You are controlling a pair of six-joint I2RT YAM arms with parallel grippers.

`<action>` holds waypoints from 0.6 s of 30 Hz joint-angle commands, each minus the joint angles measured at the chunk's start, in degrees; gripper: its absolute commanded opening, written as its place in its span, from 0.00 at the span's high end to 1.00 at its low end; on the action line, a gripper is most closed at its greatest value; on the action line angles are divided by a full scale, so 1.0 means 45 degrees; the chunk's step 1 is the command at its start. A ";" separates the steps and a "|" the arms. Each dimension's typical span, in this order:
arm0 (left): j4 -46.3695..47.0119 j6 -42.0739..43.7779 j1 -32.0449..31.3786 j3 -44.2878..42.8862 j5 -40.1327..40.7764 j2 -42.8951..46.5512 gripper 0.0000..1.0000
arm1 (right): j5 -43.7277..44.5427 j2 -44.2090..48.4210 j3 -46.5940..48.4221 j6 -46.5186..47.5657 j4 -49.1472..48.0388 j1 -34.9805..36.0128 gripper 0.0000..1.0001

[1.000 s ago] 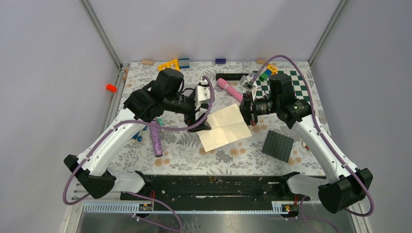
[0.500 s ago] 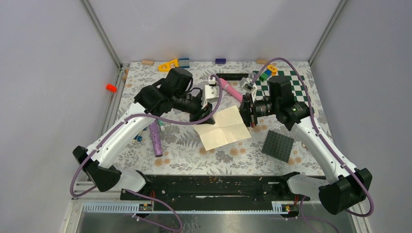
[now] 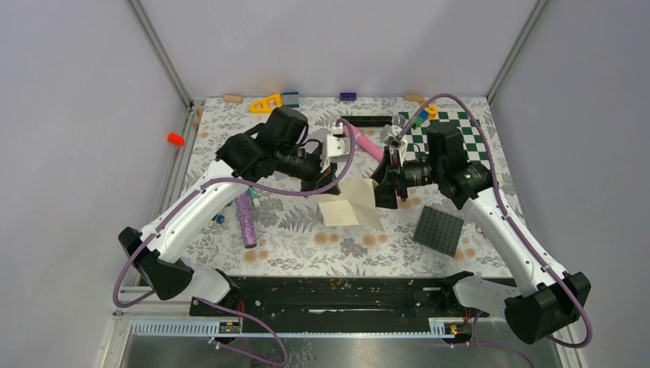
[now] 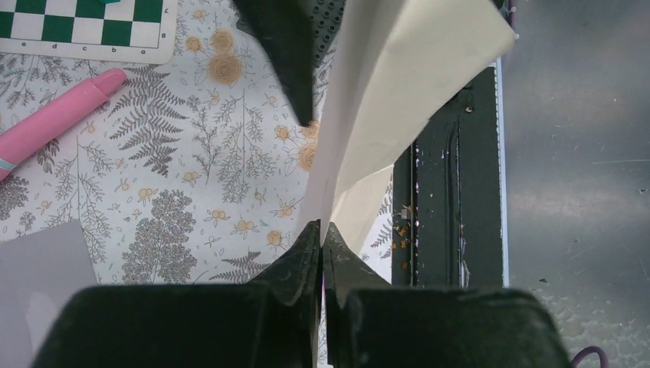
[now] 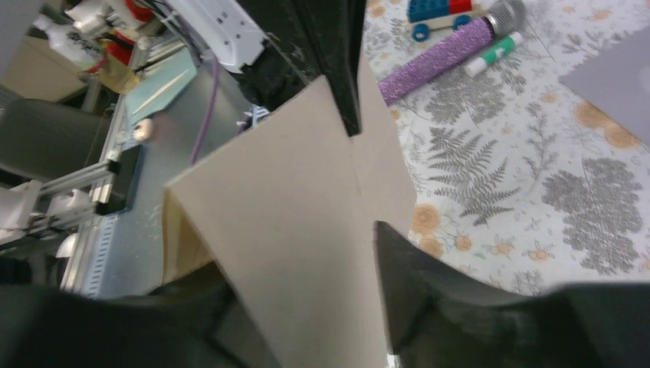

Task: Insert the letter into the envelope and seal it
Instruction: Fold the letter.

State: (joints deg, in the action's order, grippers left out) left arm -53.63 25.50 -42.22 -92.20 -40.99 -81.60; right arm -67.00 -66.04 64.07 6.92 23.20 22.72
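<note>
The tan letter [image 3: 349, 205] is folded up off the table between the two arms. My left gripper [image 3: 328, 184] is shut on its left edge; in the left wrist view the pads [image 4: 322, 226] meet on the thin sheet [image 4: 398, 92], which rises away from them. My right gripper [image 3: 383, 190] is at the letter's right side, jaws apart, with the sheet [image 5: 306, 230] lying loosely between them. A corner of the grey envelope [image 4: 38, 284] lies flat on the cloth by the left gripper. That envelope [image 5: 613, 69] also shows in the right wrist view. From above, the left arm hides it.
A pink cylinder [image 3: 364, 142] and a green-and-white checkerboard [image 3: 448, 134] lie behind the grippers. A dark studded plate [image 3: 438, 230] sits to the right of the letter. A purple glitter microphone [image 3: 246, 218] lies at the left. Small blocks line the back edge.
The left gripper moved in and shut on the letter's left edge. The right gripper's jaws came apart. The letter went from spread open to folded.
</note>
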 commanded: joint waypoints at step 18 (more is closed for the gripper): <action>0.0190 -0.0828 -0.0090 0.0413 0.2812 0.0301 1.00 | 0.3916 0.1746 0.2918 0.7533 0.6572 -0.0586 0.00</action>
State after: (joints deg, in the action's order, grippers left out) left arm -54.26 24.29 -42.30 -91.22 -32.51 -80.42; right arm -47.66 -60.34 77.34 39.86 52.49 20.34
